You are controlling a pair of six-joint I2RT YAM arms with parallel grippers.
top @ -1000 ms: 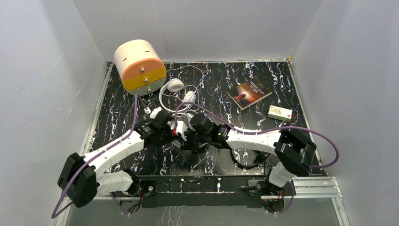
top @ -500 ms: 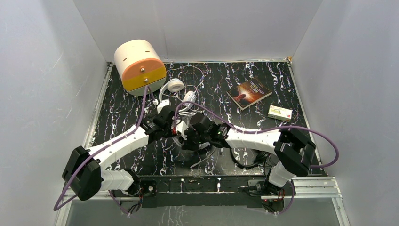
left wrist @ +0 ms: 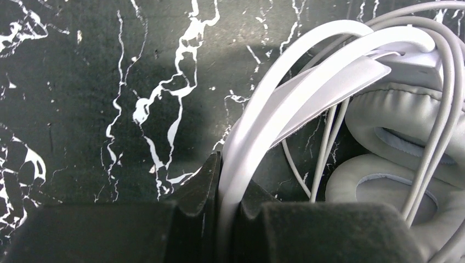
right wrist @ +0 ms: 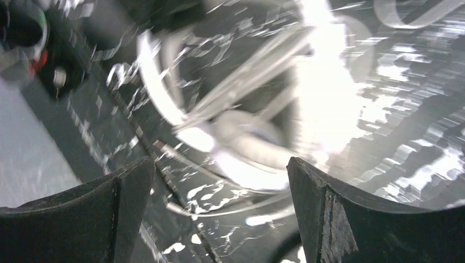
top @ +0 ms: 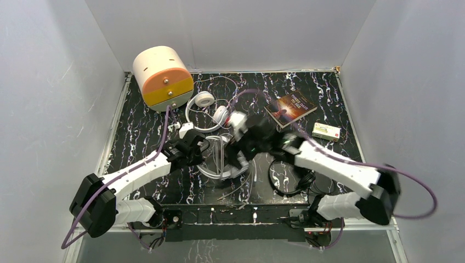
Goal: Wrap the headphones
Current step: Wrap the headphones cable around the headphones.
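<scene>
The left tool (left wrist: 227,183) has just clamped narrow on the headband (left wrist: 307,93) of the big white over-ear pair (top: 219,164). That pair stands near the middle of the surface (top: 137,126), a little toward the near edge. In the same second the right tool (right wrist: 219,181) let go and now gapes wide and empty, swung toward the far side. The hold has passed from right to left, probably freeing the right arm to fetch loose cord (left wrist: 448,55). The left wrist view shows the pinch plainly, with cord strands looped over the band, which the top view hides. The right wrist view is smeared by motion, and what lies beneath it is likely the same pair.
</scene>
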